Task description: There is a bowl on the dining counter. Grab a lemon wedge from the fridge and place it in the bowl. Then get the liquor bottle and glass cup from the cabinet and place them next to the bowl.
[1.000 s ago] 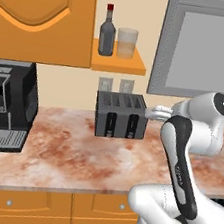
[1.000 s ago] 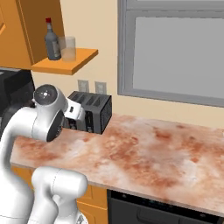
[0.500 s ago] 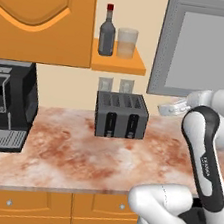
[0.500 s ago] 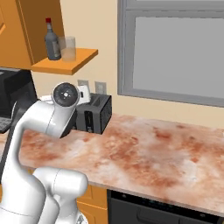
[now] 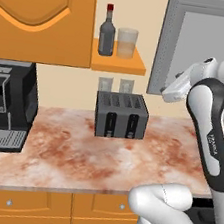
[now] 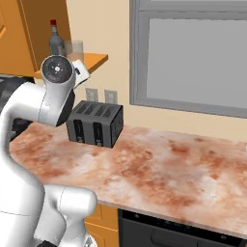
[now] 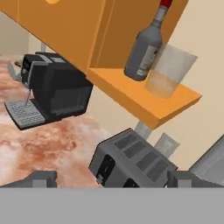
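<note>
Since the earlier frame my arm has swung up toward the shelf. Liquor bottle (image 7: 145,47) stands upright on the open orange shelf (image 7: 144,103), glass cup (image 7: 168,72) just beside it; both lie above and ahead of my gripper (image 7: 111,178), fingers spread wide, empty.

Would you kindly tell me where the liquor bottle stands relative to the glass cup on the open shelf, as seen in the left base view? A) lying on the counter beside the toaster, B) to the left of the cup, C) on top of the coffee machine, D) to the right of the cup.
B: the liquor bottle stands upright on the shelf, just left of the glass cup, above the toaster.
</note>
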### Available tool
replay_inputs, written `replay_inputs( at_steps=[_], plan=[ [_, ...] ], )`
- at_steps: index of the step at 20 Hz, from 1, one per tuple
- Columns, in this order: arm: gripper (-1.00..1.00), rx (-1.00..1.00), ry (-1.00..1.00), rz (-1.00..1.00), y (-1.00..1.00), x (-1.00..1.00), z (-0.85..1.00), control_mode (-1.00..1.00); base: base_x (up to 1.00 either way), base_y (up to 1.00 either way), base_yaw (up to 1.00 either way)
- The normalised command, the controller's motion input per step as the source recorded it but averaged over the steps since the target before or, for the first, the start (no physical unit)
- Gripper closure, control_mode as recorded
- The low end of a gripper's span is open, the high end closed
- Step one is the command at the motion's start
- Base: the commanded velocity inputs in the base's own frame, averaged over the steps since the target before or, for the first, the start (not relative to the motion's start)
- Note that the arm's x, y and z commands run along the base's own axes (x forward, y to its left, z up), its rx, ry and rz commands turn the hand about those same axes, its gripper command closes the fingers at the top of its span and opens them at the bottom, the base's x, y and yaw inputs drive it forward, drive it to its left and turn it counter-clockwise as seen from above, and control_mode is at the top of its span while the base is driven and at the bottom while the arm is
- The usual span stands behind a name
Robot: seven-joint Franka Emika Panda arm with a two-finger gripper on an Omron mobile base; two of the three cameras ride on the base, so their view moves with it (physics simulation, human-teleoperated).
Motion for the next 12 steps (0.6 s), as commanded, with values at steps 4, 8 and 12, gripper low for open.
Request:
replay_inputs(
  at_steps=[4, 8, 12],
  plan=[
    [-1.00, -0.33, -0.09, 0.19, 0.03, -0.20, 0.48, -1.00, 0.00, 0.00, 0.00],
    [-1.00, -0.29, -0.07, 0.22, 0.00, -0.01, 0.32, -1.00, 0.00, 0.00, 0.00],
    [-1.00, -0.20, -0.02, 0.26, 0.00, 0.26, 0.10, -1.00, 0.00, 0.00, 0.00]
  ],
)
